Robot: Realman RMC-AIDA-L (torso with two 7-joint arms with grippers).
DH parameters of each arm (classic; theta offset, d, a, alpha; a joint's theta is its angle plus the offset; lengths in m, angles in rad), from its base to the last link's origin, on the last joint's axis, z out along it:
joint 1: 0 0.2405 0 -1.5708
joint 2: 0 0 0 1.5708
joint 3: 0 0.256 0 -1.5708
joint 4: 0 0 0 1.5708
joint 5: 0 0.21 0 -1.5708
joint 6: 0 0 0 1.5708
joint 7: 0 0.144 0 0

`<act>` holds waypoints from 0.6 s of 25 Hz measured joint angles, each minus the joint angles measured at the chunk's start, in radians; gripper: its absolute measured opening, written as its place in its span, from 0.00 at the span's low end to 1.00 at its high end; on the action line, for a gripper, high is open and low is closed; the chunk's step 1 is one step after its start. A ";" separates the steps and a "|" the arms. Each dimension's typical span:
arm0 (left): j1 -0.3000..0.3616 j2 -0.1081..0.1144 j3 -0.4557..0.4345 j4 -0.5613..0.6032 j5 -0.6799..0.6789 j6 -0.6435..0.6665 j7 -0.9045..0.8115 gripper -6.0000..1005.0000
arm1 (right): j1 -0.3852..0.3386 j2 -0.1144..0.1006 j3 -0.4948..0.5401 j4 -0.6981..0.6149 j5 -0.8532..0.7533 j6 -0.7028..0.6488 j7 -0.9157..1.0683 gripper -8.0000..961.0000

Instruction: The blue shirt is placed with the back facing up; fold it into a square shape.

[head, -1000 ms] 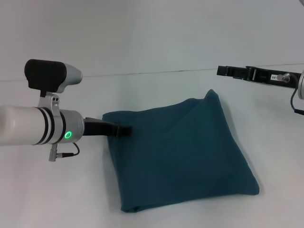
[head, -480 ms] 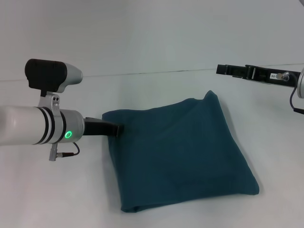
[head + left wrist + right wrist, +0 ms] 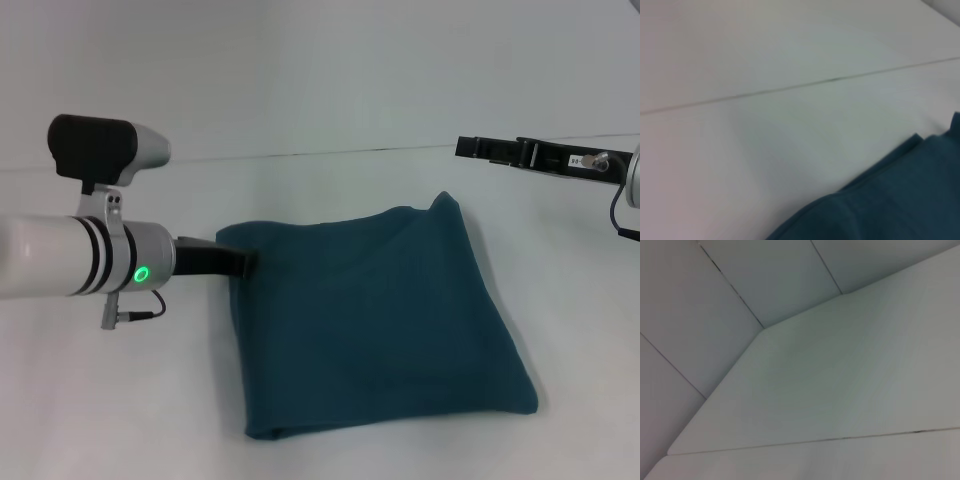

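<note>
The tip of the left claw (image 3: pixel 243 264) is hard to make out: its black end meets the far-left corner of the blue shirt (image 3: pixel 375 320), but it is closed, pinching the fabric. The left wrist view shows none of that claw's own parts, only a dark corner of the shirt (image 3: pixel 890 200) against the pale tabletop (image 3: pixel 765 150). The right claw (image 3: pixel 470 148) is seen side-on in the head view, held high over the far right of the tabletop (image 3: pixel 120 400), and from that angle its state cannot be told; part of its arm is cut off by the picture's right edge. The right wrist view shows only bare white surfaces and thin seams, with no shirt and no claw in it.

There is one shirt, one tabletop and two claws.

The shirt lies folded into a rough square, set cornerwise in the middle of the tabletop, slightly right of centre. One corner points toward the far right, and the near edge shows a rolled fold at the left. The left claw comes in from the left and touches the shirt at its upper left corner, so the whole body of the shirt spreads away to the right of and nearer than it. The right claw is well apart from the shirt, above and beyond its far corner
</note>
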 joint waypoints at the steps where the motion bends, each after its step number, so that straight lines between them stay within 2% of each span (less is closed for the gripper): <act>1: 0.003 0.000 -0.001 0.010 0.000 0.000 -0.001 0.00 | -0.001 0.001 0.000 0.000 0.000 0.000 0.000 0.84; 15: 0.010 0.008 -0.019 0.066 0.000 -0.008 -0.004 0.00 | -0.007 0.008 0.002 0.000 -0.002 0.001 -0.001 0.84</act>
